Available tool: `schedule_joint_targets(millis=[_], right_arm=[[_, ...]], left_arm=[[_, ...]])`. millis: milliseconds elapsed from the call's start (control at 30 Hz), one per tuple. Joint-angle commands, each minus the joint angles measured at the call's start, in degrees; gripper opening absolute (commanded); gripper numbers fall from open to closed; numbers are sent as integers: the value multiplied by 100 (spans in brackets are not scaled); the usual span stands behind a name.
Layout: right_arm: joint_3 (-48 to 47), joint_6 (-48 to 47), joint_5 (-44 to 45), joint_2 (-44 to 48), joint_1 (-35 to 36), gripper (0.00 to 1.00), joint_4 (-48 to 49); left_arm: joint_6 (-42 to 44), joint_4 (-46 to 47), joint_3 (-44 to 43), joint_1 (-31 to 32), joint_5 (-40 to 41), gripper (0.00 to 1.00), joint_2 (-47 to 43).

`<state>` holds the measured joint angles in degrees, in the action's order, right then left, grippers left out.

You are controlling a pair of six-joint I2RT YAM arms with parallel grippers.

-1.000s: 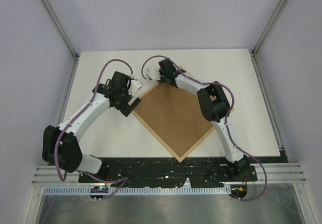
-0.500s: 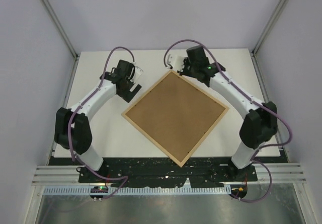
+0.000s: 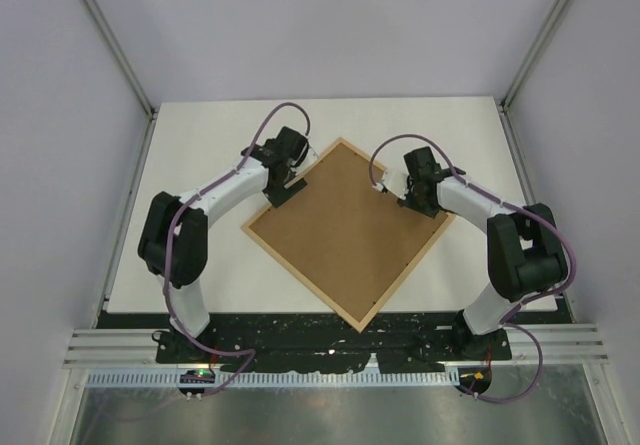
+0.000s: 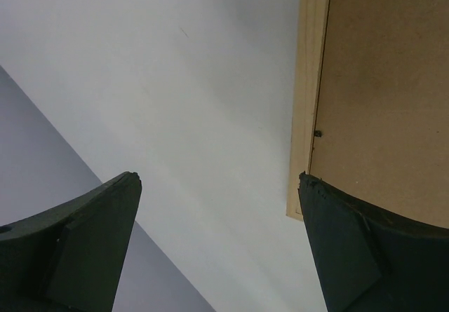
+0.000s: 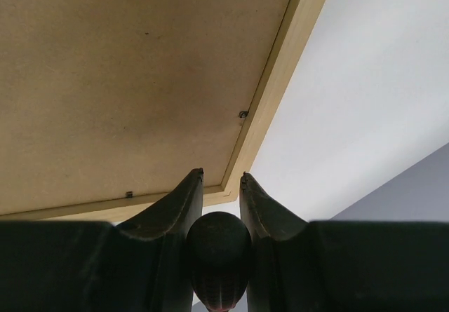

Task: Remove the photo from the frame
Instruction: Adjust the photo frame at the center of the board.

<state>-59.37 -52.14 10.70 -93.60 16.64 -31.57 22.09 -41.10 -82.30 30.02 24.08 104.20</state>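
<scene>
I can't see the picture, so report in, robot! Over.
Left gripper wide open at the frame's left edge. Right gripper jaws narrow, near its right corner. Frame lies back-up; photo hidden underneath. Nothing else on it.

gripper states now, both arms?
Left gripper: open, holding nothing.
Right gripper: nearly closed around a dark round object; whether it is gripped cannot be told.

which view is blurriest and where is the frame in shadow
Top external: even soft light, no glare, the frame sharp. Left wrist: the left pincer is dark and slightly soft, the frame edge crisp. Right wrist: the right pincer is nearly a black silhouette, and the frame darkens with shade close to it.
</scene>
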Motion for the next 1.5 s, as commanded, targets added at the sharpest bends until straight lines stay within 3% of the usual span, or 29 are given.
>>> schedule_joint_targets(millis=[0, 467, 667, 800, 933, 1100, 1333, 1467], right_arm=[[232, -103, 476, -87, -47, 8, 546], [58, -613, 1399, -1159, -310, 8, 1583], [-864, -1386, 1716, -2142, -565, 8, 2970], [-2022, -1510, 1558, -2873, -610, 8, 3287], [-3068, -1448, 1330, -3524, -522, 8, 3307], [-3502, -1562, 1014, -3858, -154, 8, 3298], [-3704, -1203, 636, -3560, 76, 8, 2745], [-3801, -799, 443, -3087, 67, 8, 2209]], left_arm=[[182, 76, -172, 179, 396, 99, 100], [489, 243, 416, 979, 774, 99, 443], [613, 199, 715, 1462, 818, 98, 487], [613, 6, 768, 1752, 713, 98, 487], [586, -266, 777, 2042, 485, 97, 478], [428, -600, 742, 2245, 37, 96, 417], [296, -820, 742, 2315, -815, 96, 171], [130, -680, 672, 2246, -729, 96, -40]])
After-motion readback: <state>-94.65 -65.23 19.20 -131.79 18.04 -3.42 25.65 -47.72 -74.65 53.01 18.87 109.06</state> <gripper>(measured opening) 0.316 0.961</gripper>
